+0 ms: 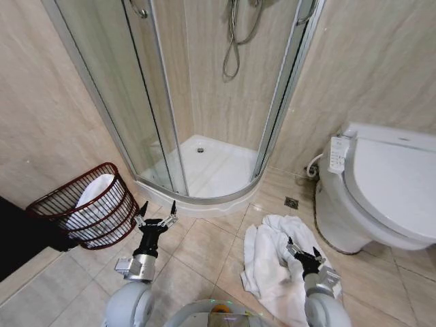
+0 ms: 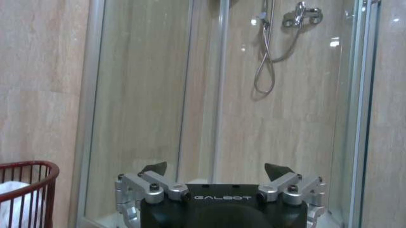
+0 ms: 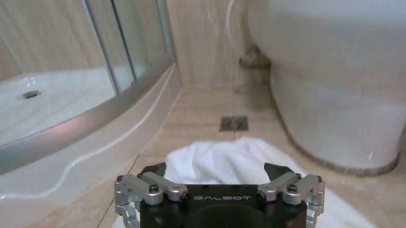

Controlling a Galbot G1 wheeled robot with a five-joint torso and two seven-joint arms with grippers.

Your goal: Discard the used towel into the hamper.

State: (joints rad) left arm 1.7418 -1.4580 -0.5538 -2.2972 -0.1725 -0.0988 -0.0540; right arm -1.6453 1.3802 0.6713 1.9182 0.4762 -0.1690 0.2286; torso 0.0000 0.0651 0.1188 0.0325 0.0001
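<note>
**Towel under the right arm, hamper off to the left**

The crumpled white terry towel [image 1: 272, 262] lies on the tiled floor beside the toilet [image 1: 385, 187], directly below the right pincer [image 1: 304, 249], which is released. The left pincer [image 1: 157, 216], also released, hovers nearer the ribbed reddish-brown hamper [image 1: 48, 201], which stands against the wall.

Dark reddish-brown openwork ribbed hamper [image 2: 25, 190]: cut by the left wrist view's edge, only part of its rim and ribs visible; its white contents are partly screened by the ribs. Crumpled white towel [image 3: 222, 164] on the tiled floor: near portion hidden behind the right gripper [image 3: 216, 170]. White toilet [image 1: 388, 184]: cut off by the head view's right edge. Chrome shower hose [image 1: 235, 41]: upper end cropped.
</note>
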